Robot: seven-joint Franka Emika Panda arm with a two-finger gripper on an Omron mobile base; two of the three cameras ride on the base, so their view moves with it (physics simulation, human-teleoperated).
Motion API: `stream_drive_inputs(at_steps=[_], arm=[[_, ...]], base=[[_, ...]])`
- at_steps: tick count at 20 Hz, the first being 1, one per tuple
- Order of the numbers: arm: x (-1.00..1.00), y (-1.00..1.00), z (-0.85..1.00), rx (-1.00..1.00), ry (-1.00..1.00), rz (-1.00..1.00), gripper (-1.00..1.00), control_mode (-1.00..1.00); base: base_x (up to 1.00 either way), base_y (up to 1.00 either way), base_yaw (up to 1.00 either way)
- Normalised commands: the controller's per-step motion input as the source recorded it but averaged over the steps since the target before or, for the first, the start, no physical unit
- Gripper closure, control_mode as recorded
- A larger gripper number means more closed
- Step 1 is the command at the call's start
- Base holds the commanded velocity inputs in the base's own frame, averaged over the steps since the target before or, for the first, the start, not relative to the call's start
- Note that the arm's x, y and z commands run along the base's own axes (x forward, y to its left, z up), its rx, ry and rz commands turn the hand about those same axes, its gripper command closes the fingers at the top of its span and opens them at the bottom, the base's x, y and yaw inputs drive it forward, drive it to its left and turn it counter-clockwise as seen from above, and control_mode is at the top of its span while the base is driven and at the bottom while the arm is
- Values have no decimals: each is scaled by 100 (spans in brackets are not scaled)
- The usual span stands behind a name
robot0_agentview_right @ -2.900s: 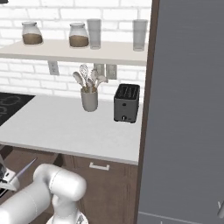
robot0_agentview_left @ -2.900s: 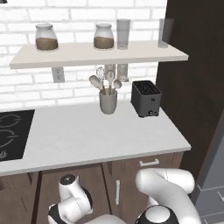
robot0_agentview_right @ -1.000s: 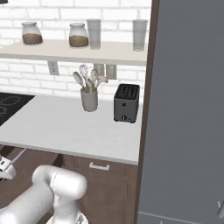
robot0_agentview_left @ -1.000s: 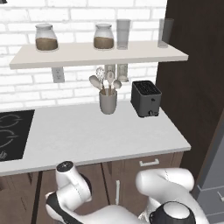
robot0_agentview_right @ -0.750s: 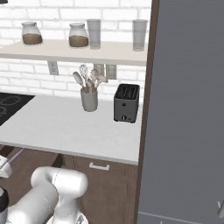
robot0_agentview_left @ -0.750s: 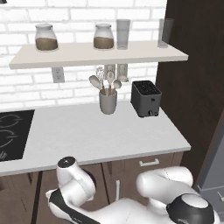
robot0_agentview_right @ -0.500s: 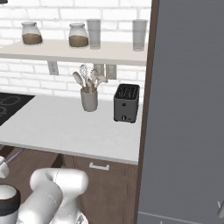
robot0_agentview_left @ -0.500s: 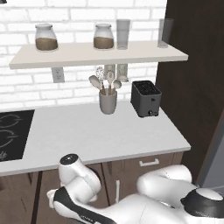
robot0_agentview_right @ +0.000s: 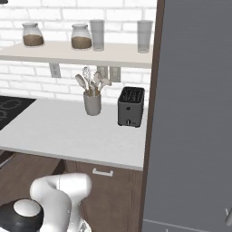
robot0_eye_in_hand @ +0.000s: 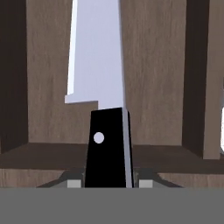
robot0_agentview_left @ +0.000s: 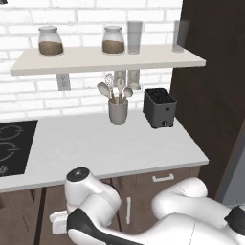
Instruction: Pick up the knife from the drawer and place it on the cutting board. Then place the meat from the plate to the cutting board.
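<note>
knife [robot0_eye_in_hand: 98,87] sits clamped by its black handle in the gripper [robot0_eye_in_hand: 107,180] at frame bottom, above the drawer [robot0_eye_in_hand: 157,87]; board placement and meat transfer remain.

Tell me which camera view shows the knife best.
The hand view. The knife stands close up there: its black handle sits between the pincer's finger tips, and its silver blade runs up over the brown wood behind. I cannot make the knife out in the two base views.

Both base views look forward and down from behind the arm, sharing the toaster [robot0_agentview_left: 160,107] centre-right and counter [robot0_agentview_right: 59,127]. Hand view sits close above the drawer [robot0_eye_in_hand: 157,78].
</note>
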Motion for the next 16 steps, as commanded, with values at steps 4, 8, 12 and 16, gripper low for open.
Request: stream_drive_inputs(at_steps=[4,8,12,16], arm=[[-10,-7,87,0,-14,0,100,-100],[0,-19,88,0,-18,0,100,-100],[32,-42,83,0,-15,0,100,-100],[65,-76,67,5,-3,3,100,-100]], base=[[0,0,0],[0,0,0],[0,0,0],[0,0,0]])
